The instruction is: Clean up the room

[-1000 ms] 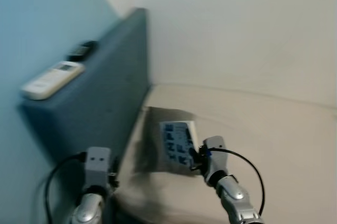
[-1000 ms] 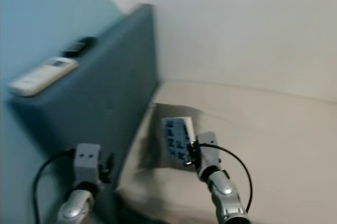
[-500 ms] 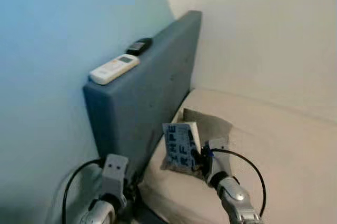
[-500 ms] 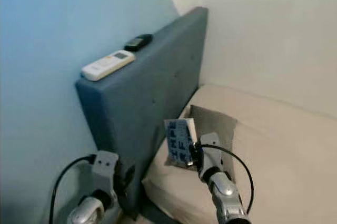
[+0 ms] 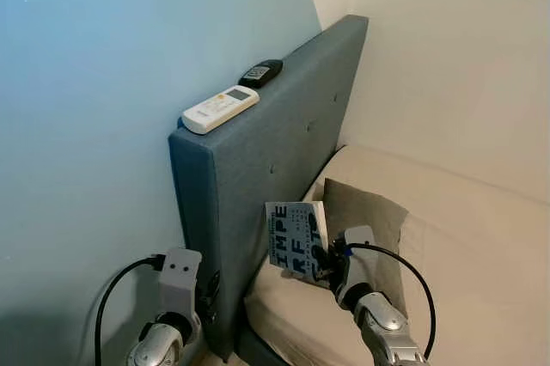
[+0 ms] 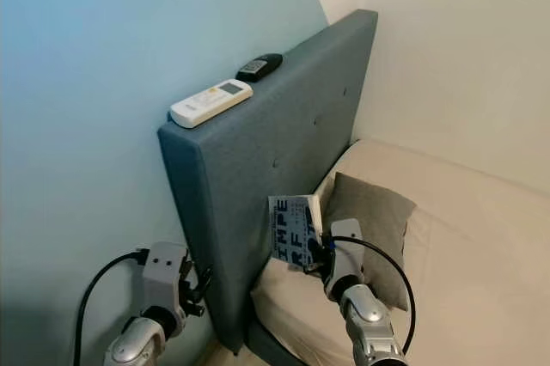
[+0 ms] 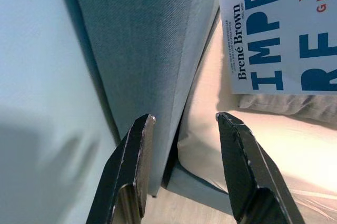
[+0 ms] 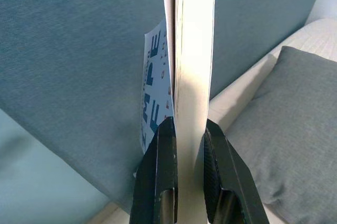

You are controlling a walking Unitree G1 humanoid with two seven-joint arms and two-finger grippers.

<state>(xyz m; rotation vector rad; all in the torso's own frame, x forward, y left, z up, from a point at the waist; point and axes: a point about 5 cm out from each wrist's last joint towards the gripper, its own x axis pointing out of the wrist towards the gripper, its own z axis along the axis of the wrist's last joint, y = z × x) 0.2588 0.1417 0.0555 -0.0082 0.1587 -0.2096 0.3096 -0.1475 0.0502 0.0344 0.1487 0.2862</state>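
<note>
Right gripper [image 8: 181,145]: fingers clamped on the lower edge of a white paperback book [image 5: 295,240], one finger on each cover; book held upright, blue-lettered cover toward the camera.
Book position: raised above the head corner of the mattress [image 5: 464,237], just in front of the grey pillow [image 5: 371,222] and beside the blue upholstered headboard [image 5: 266,160]; not resting on anything.
Left gripper [image 7: 185,121]: jaws parted, nothing between them; low, near the end of the headboard where it meets the blue wall [image 5: 112,82].
On top of headboard: white remote control [image 5: 220,109]; a dark, smaller device [image 5: 260,72] just beyond it.
Pillow: lies flat near the headboard, on the mattress.
</note>
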